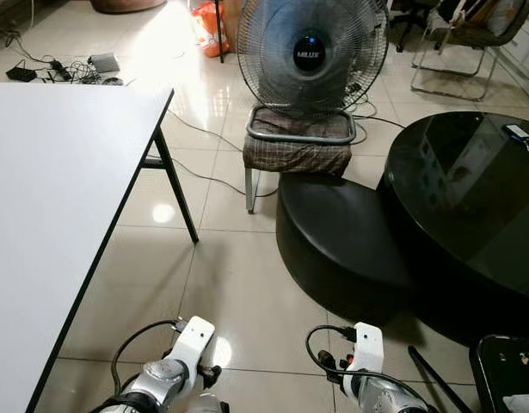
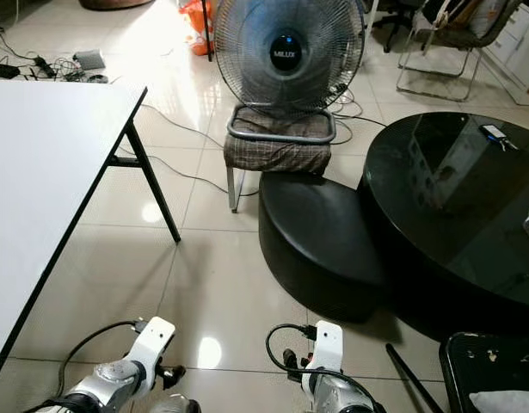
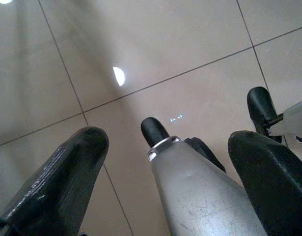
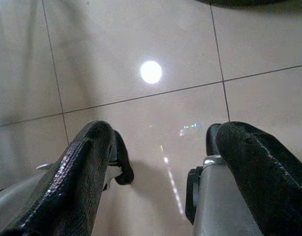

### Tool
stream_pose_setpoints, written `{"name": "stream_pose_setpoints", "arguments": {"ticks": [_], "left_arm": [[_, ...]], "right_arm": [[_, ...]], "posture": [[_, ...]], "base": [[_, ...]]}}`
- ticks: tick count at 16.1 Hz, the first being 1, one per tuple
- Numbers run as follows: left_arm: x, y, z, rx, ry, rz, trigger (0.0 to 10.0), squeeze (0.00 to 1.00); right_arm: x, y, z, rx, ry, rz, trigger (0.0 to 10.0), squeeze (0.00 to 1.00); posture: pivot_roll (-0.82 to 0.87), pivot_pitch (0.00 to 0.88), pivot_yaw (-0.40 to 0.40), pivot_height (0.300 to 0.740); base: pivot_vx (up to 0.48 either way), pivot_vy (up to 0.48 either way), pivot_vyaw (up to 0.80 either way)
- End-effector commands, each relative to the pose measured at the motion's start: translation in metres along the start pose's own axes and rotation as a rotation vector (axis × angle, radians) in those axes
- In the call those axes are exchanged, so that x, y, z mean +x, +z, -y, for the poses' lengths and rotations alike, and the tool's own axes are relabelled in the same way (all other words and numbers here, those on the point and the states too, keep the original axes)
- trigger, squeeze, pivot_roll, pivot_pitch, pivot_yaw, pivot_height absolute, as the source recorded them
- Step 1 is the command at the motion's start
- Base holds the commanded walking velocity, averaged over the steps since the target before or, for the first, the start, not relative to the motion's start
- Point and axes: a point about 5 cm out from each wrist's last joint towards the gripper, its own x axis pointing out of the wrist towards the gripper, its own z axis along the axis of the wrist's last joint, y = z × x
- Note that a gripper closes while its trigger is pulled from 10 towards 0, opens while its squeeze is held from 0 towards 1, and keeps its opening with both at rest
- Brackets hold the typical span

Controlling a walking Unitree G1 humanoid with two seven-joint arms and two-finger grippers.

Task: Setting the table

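Observation:
A bare white table [image 1: 58, 172] with black folding legs fills the left side. A glossy black round table [image 1: 470, 198] stands at the right, with a small phone-like device [image 1: 516, 132] near its far edge. Both silver arms hang low at the bottom of the eye views, the left arm [image 1: 174, 361] and the right arm [image 1: 363, 361]. In the left wrist view, my left gripper [image 3: 170, 142] is open over the tiled floor, with a silver leg of the robot between its fingers [image 3: 67, 172]. My right gripper [image 4: 165, 132] is open too, holding nothing.
A black round ottoman [image 1: 341, 241] sits against the round table. Behind it, a large fan [image 1: 311, 56] stands on a stool with a checked cushion [image 1: 298, 142]. Cables and adapters [image 1: 66, 70] lie on the floor at the back left. A dark object [image 1: 505, 370] is at the bottom right.

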Motion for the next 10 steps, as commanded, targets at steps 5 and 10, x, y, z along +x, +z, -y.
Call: {"name": "stream_pose_setpoints", "arguments": {"ticks": [5,10], "left_arm": [[-0.0005,0.0008,-0.0025,0.000,0.001,0.000,10.0,0.00],[-0.0005,0.0008,-0.0025,0.000,0.001,0.000,10.0,0.00]], "right_arm": [[0.0000,-0.0006,0.0008,0.001,-0.007,-0.010,10.0,0.00],[0.0000,-0.0006,0.0008,0.001,-0.007,-0.010,10.0,0.00]], "posture": [[0.07,0.063,0.019,0.740],[0.07,0.063,0.019,0.740]], "base": [[0.000,0.000,0.00],[0.000,0.000,0.00]]}}
